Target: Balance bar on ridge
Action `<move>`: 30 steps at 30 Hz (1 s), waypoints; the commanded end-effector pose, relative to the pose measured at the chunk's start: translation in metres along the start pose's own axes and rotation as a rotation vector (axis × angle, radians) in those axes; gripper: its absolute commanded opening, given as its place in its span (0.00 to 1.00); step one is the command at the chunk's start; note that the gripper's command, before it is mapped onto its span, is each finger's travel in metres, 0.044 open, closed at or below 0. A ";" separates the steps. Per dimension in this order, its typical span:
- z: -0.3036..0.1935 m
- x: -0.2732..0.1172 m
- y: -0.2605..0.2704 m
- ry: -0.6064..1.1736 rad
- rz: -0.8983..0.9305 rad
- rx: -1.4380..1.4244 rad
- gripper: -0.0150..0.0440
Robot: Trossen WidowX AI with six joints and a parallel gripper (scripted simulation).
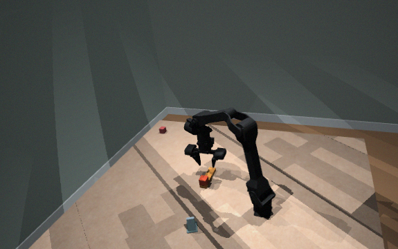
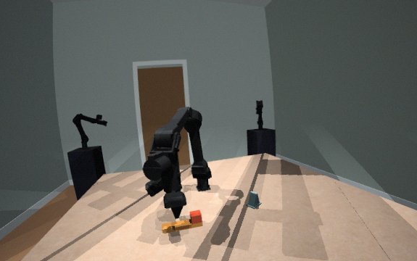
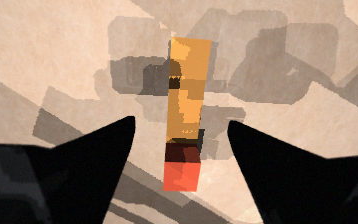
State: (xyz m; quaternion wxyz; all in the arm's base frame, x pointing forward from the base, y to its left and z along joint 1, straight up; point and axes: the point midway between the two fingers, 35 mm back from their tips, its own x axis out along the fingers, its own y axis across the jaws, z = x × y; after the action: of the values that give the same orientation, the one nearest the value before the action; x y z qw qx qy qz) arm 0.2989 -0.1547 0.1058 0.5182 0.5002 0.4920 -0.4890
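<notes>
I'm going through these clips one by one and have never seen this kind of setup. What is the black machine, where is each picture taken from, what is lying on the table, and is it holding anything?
The black machine is a single jointed robot arm bolted to the table. It ends in a gripper with two pointed fingers.

One picture looks down from high up, one looks across the table from the side towards a door, and one comes from a camera on the arm's wrist, looking down between the fingers.

On the table lies an orange bar with a red block at one end. A small blue ridge stands apart from it, and a little dark red cube sits near the far edge.

The gripper is open and holds nothing. It hangs above the bar, one finger on each side of it.
</notes>
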 end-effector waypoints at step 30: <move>-0.002 0.058 -0.006 0.003 -0.015 0.004 0.79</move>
State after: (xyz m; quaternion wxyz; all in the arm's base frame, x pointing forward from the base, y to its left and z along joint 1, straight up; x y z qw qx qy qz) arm 0.2969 -0.1538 0.0503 0.5147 0.4993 0.4953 -0.4904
